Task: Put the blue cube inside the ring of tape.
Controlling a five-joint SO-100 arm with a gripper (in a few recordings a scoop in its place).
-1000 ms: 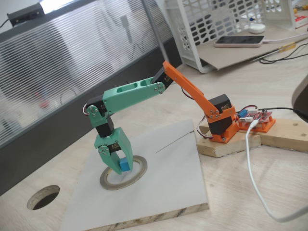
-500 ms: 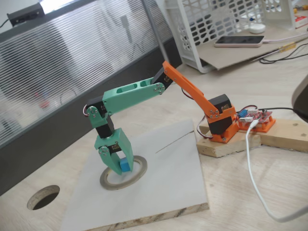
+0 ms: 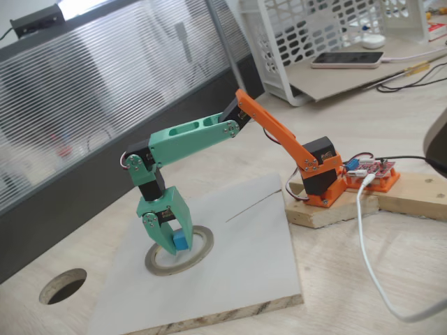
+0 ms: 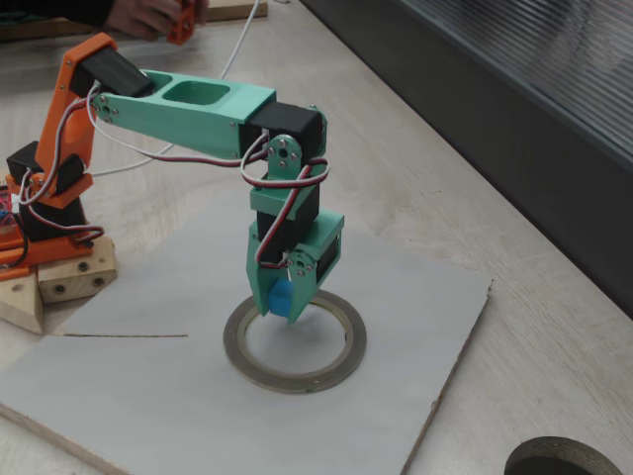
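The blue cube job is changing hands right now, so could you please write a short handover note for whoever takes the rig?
Gripper: shut on the blue cube, pointing down.
Things: the cube hangs over the ring of tape's hollow centre; the ring lies flat on the grey board. Whether the cube touches the board cannot be told.
Done: cube picked up and brought over the ring.
Left: lower it if needed, open the gripper, and lift clear without nudging the ring.

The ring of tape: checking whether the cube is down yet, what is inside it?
Inside the ring of tape, bare grey board shows. The gripper holds the blue cube over the opening; the spot directly beneath is hidden.
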